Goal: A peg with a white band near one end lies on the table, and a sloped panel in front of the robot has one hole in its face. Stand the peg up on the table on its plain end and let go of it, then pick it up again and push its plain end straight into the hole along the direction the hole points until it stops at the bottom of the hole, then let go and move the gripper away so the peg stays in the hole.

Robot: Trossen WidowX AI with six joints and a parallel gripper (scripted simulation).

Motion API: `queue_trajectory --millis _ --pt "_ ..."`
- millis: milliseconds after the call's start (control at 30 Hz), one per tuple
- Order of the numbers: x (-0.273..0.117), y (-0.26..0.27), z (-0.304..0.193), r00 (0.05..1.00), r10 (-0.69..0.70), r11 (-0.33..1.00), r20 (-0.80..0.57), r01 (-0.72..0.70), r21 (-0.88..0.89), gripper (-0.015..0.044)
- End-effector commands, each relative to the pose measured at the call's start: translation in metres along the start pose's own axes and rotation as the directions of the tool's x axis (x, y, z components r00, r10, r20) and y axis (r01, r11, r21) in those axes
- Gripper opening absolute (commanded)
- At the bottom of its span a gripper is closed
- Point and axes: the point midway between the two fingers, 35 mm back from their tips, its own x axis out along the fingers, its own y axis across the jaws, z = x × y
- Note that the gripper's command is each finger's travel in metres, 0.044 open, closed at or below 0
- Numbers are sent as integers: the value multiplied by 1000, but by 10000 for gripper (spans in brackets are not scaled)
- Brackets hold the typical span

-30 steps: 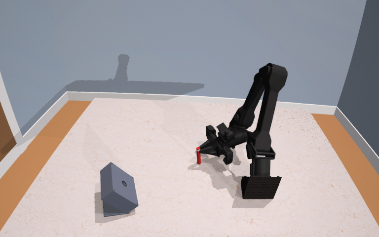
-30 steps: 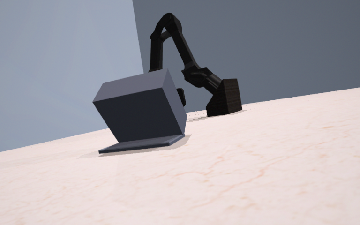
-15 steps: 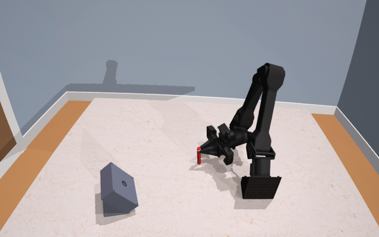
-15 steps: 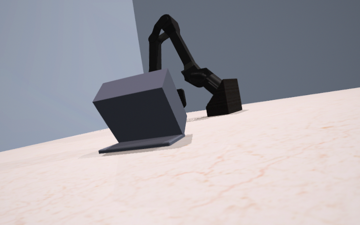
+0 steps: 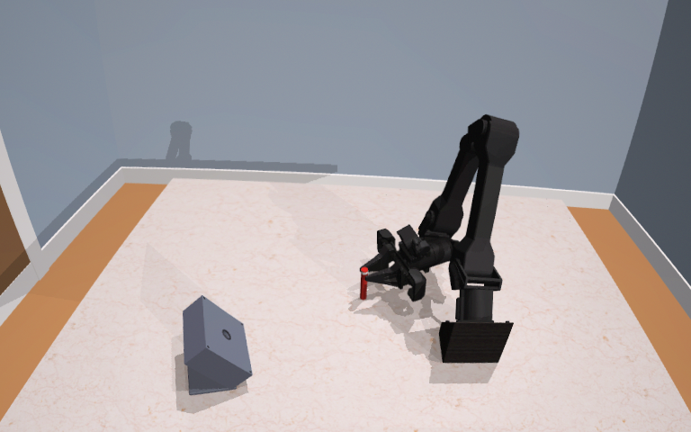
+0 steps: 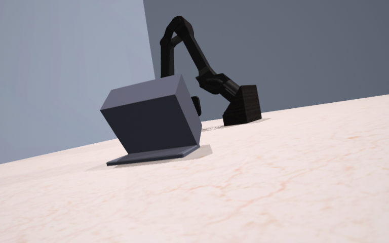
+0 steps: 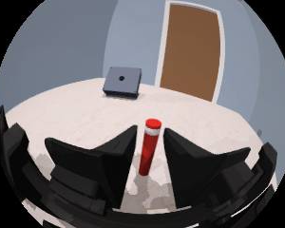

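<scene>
The red peg (image 5: 363, 289) (image 7: 148, 154) stands upright on the table, its white band near the top and its plain end down. My gripper (image 5: 364, 272) (image 7: 150, 131) is open around the peg's upper part, and the wrist view shows a gap between the peg and each finger. The grey-blue sloped panel (image 5: 218, 350) (image 6: 160, 123) (image 7: 131, 85) stands away from the peg, its face tilted upward. Its round hole (image 5: 226, 334) (image 7: 122, 78) shows dark and empty. In the exterior view the panel's back faces the view and hides the peg and most of the gripper.
The arm's dark base block (image 5: 475, 342) (image 6: 244, 105) stands to the right of the peg in the top view. The panel's foot plate (image 6: 154, 156) rests on the table. Walls stand behind the table, and a brown door (image 7: 190, 52) shows in the wrist view.
</scene>
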Motion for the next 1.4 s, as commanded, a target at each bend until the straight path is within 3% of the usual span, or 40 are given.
queue_trajectory --millis 0,1267,1367 --pt "0 0 0 1000 1 1000 0 -1 2 130" --pt "0 0 0 1000 1 1000 0 -1 2 130" --pt "0 0 0 1000 1 1000 0 -1 2 209"
